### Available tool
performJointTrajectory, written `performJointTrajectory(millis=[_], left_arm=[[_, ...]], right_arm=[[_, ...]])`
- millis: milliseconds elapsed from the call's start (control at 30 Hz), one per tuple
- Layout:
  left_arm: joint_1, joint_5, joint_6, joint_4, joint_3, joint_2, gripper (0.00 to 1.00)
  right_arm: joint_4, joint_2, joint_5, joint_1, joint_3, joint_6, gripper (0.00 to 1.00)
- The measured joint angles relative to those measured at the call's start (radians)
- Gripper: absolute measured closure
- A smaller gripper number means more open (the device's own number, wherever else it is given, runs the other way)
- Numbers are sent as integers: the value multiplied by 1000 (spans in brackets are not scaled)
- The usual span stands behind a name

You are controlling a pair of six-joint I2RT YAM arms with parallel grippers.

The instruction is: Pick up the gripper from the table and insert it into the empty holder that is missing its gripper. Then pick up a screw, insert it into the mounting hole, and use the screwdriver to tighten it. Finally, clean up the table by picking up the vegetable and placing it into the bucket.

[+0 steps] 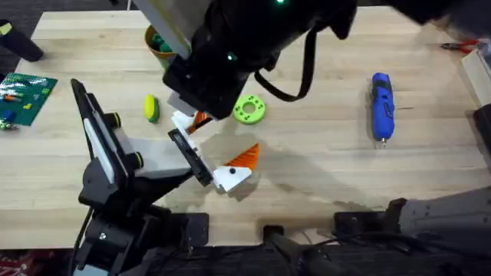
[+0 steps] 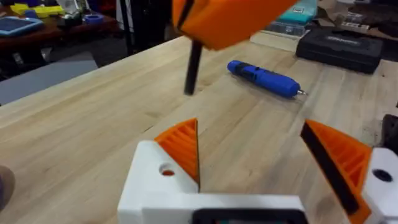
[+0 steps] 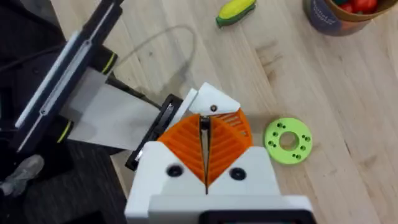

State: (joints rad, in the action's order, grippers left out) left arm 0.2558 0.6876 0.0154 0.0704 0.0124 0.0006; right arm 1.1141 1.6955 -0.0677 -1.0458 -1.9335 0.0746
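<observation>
- The right gripper [image 3: 204,119] has its orange pads pressed together. A white base with a hole shows just past the tips, and we judge it is clamped on a small dark screw.
- We see that white base seated at the far end of the holder [image 1: 190,157], the black bar on the fixture arm with green knobs. We read the right arm as lining the screw up with the hole.
- The fixed finger [image 1: 238,165] sits at the bar's near end. This leaves no vacant seat.
- The left gripper [image 2: 250,127] is spread wide with nothing between its pads. It faces the screwdriver [image 1: 381,103], which lies flat and well apart to the right on the table [image 1: 322,176].
- The vegetable [image 1: 151,107] lies near the fixture. The bucket [image 1: 157,42] stands beyond it and already holds toy items.
- A green disc [image 1: 249,109] lies just beside the work point. We judge it could obstruct sideways travel of the right arm.
</observation>
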Motion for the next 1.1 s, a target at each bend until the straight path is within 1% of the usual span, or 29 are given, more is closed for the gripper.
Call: performJointTrajectory(millis=[367,900,1100], left_arm=[[0,0,0,0,0,0,11],[0,0,0,0,0,0,11],[0,0,0,0,0,0,11]], right_arm=[[0,43,0,0,-1,0,994],[3,53,0,0,-1,0,994],[4,95,0,0,-1,0,994]])
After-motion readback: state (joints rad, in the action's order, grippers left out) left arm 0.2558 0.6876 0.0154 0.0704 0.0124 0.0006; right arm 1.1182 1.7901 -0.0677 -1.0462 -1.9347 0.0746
